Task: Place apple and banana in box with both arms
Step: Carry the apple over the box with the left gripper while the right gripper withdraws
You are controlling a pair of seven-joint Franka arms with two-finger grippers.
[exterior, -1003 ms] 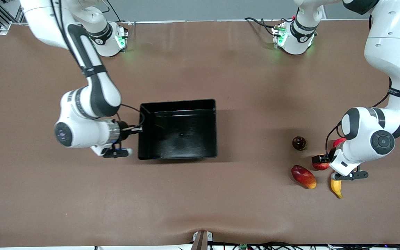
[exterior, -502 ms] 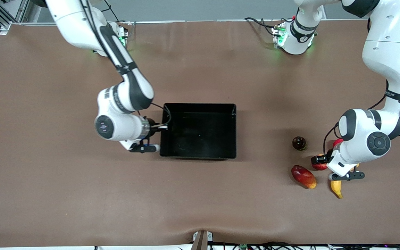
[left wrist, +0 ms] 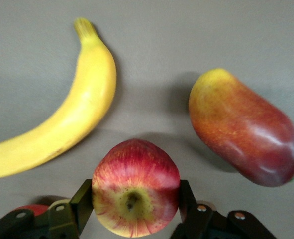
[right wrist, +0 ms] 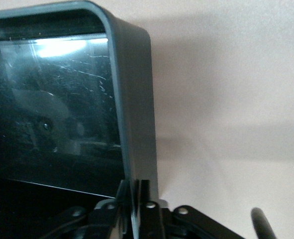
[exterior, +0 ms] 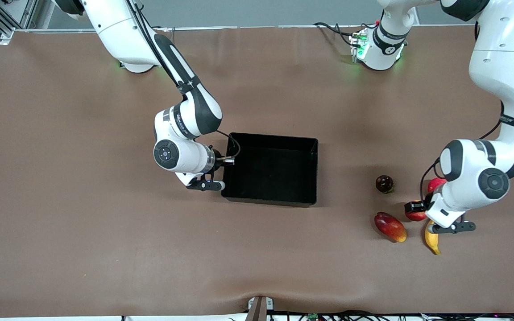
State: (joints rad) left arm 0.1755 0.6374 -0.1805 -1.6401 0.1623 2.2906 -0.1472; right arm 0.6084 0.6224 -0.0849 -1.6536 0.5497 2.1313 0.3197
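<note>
left arm — bent down low at its end of the table | left gripper point(left wrist: 135, 209) — fingers squeezing the apple point(left wrist: 135, 186) | right gripper point(right wrist: 135, 199) — pinching the box point(right wrist: 137, 114) wall

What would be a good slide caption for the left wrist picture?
Left end effector closed around the apple, with the banana and a mango-like fruit lying nearby on the table.

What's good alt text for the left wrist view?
The left gripper is shut on a small round red apple with yellow streaks, fingers on both its sides. On the brown table lie a curved yellow banana and an elongated red-orange mango-like fruit.
</note>
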